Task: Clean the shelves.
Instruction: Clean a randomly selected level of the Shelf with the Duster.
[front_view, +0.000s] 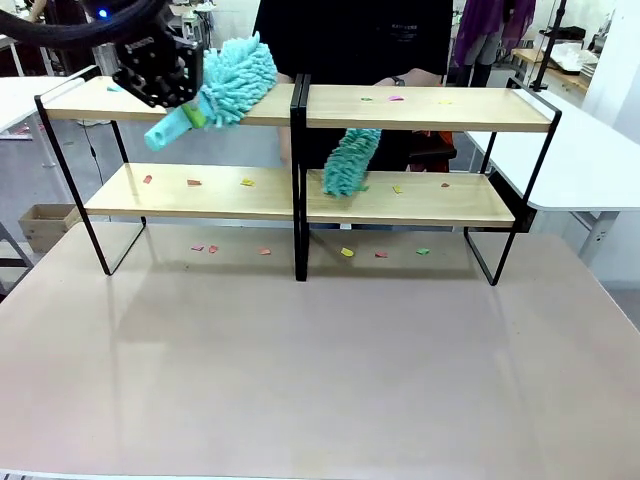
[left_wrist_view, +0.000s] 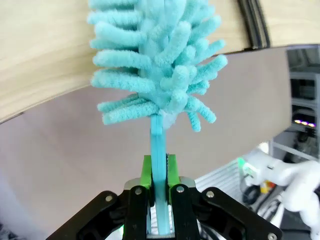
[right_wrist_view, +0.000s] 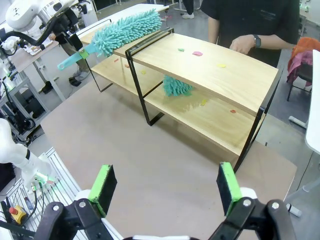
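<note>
Table (front_view: 320, 380) lies nearest you, and your right gripper (right_wrist_view: 165, 186) hangs above it with its jaws spread wide. Farther in stand the shelves (front_view: 440, 108), with paper scraps (front_view: 193, 183) scattered on their boards and on the tabletop beneath. Your left gripper (left_wrist_view: 159, 167) is clamped on a turquoise duster (front_view: 235, 72) over the top left board. A second duster (front_view: 350, 162) touches the lower right board, with the person (front_view: 350, 40) behind.

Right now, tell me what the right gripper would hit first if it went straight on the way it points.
Probably the shelves; the open right gripper looks out toward them, though depth is unclear.
</note>
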